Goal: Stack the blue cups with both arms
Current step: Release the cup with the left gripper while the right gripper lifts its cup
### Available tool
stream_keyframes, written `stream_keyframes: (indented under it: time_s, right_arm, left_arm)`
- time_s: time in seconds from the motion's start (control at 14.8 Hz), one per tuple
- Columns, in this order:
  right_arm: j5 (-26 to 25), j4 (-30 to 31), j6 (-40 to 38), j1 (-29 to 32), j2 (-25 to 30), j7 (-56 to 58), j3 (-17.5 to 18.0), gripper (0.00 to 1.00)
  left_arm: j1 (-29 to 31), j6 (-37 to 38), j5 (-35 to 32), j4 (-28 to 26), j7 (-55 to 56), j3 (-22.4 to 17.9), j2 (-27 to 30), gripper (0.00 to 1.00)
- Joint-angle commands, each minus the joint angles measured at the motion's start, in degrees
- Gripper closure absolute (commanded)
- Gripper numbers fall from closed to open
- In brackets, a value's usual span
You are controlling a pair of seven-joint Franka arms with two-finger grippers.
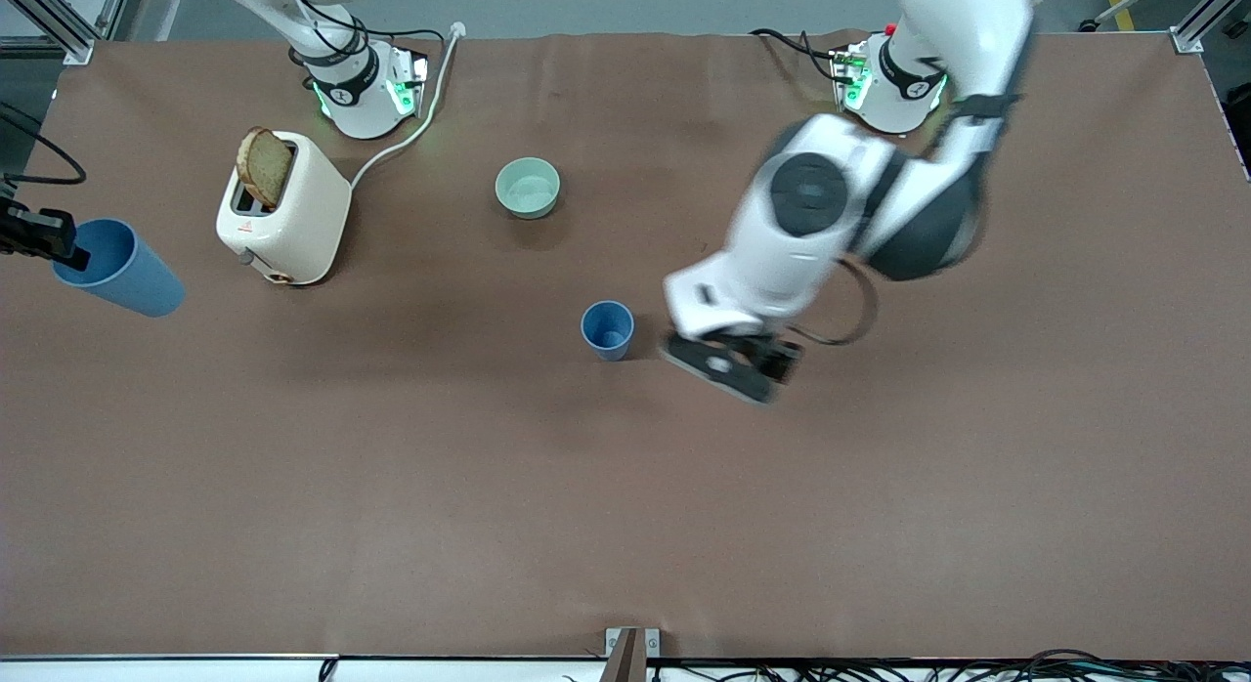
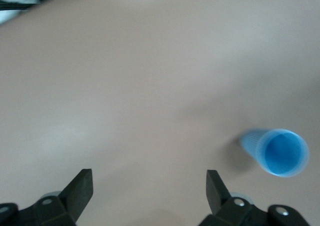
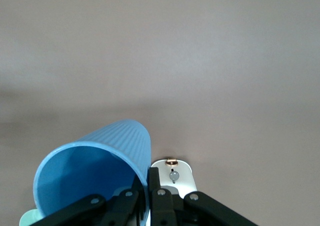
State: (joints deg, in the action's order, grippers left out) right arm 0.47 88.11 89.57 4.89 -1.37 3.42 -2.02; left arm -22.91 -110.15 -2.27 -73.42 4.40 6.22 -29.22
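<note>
One blue cup (image 1: 607,329) stands upright near the table's middle, its mouth up; the left wrist view shows this cup (image 2: 278,152) off to one side. My left gripper (image 1: 731,367) hangs over the bare table just beside it, toward the left arm's end. This left gripper (image 2: 149,187) is open, with only tabletop between its fingers. A second blue cup (image 1: 121,269) is tilted in the air over the right arm's end of the table. My right gripper (image 1: 68,255) is shut on its rim, one finger inside this cup (image 3: 95,168), one outside.
A cream toaster (image 1: 288,221) with a bread slice (image 1: 265,166) sticking out stands near the right arm's base, its cable (image 1: 410,135) running to the table's back edge. A mint-green bowl (image 1: 528,187) sits farther from the front camera than the standing cup.
</note>
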Motion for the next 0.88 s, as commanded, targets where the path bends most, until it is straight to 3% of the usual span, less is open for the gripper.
stream_keyframes:
  time_s: [0.0,0.41,0.47,0.61,0.81]
  right_arm:
    - [0.4,-0.4,-1.6,-2.5,0.7,-5.5,-0.1,0.99]
    - [7.6,-0.2,3.4,-10.4,-1.6,-15.9,-0.2,0.99]
    - [7.6,-0.1,4.2,-12.4,-2.5,-18.0,-0.2,0.99]
    - [7.5,0.0,6.0,-17.6,-4.2,-24.3,-0.3,0.99]
    - [7.6,0.0,8.5,-24.5,-6.7,-32.1,-0.2,0.99]
  left_arm:
    - [10.9,0.0,-0.5,-2.1,-0.1,0.9,1.6,0.00]
    - [23.3,8.4,0.3,-2.3,-1.0,0.7,8.3,0.00]
    - [23.8,9.0,0.3,-2.6,-1.0,0.1,10.2,0.00]
    - [22.5,11.4,0.4,-3.0,-1.1,-4.8,13.6,0.00]
    - [22.1,15.6,1.3,-3.6,0.0,-6.0,17.6,0.00]
